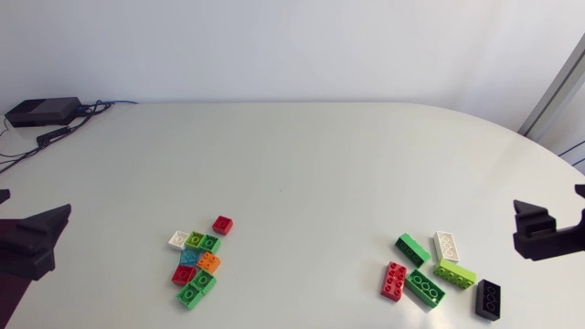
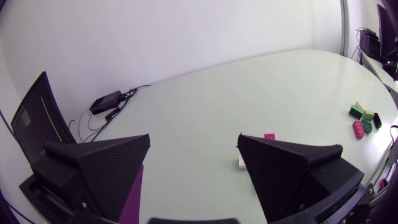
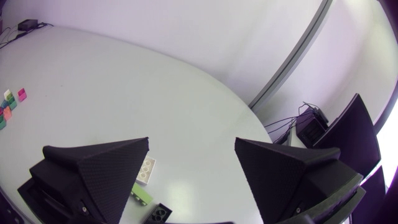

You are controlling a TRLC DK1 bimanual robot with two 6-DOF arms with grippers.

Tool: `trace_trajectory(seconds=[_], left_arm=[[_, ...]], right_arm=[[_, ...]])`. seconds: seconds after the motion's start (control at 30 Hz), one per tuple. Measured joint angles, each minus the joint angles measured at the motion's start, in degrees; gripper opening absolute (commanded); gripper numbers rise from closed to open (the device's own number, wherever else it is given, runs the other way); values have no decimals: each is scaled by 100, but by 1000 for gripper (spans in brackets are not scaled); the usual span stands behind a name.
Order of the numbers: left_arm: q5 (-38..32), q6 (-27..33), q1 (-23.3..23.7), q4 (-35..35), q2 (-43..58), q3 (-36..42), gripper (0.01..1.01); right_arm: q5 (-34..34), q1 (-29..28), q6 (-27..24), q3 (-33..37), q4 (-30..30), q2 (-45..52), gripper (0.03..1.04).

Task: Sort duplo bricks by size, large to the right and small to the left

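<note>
Sorting looks complete, in our judgement: small bricks (image 1: 201, 242) lie clustered near-left and large bricks (image 1: 426, 289) near-right, well apart. Left gripper (image 2: 193, 140) and right gripper (image 3: 191, 142) both stand released, holding nothing, at the table's sides. Risk: bricks within each group touch, so any further grasp could shove neighbours askew. Long axes differ: red brick (image 1: 395, 280) runs near-far; green brick (image 1: 412, 249) and lime brick (image 1: 454, 271) slant far-left to near-right. Most studs face down.
</note>
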Motion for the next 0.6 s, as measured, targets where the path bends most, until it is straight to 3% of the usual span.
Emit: trace_trajectory(seconds=[0.6], left_arm=[[155, -297, 551, 378, -1419, -439, 985]], right_arm=[[22, -7, -87, -765, 866, -1451, 997]])
